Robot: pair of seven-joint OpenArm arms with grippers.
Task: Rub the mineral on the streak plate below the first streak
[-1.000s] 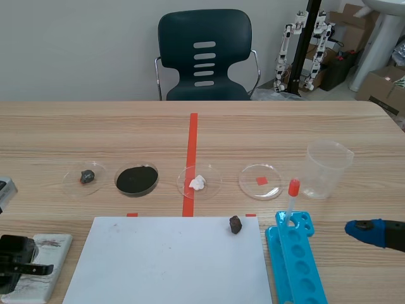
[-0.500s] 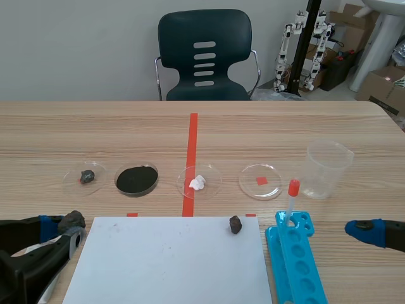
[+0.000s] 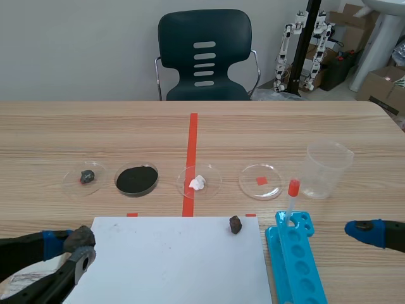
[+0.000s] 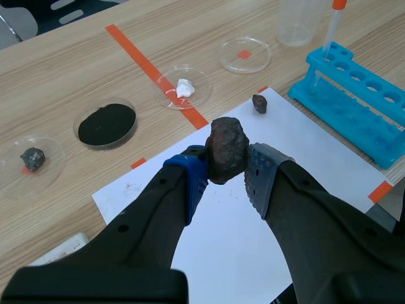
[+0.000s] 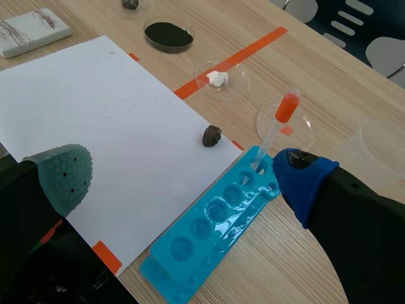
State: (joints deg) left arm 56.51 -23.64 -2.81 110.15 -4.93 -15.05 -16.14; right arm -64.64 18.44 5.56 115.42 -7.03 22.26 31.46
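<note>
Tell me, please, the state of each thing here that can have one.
left gripper: shut on the mineral
right gripper: open, holding nothing
beaker: upright, seemingly empty
dropper: standing in the blue rack
streak plate: lying flat, dark streaks on it

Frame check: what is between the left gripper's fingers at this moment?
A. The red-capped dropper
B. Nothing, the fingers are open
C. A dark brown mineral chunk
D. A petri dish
C: the left wrist view shows the mineral chunk pressed between the two pads of the left gripper, held above the white sheet.
</note>
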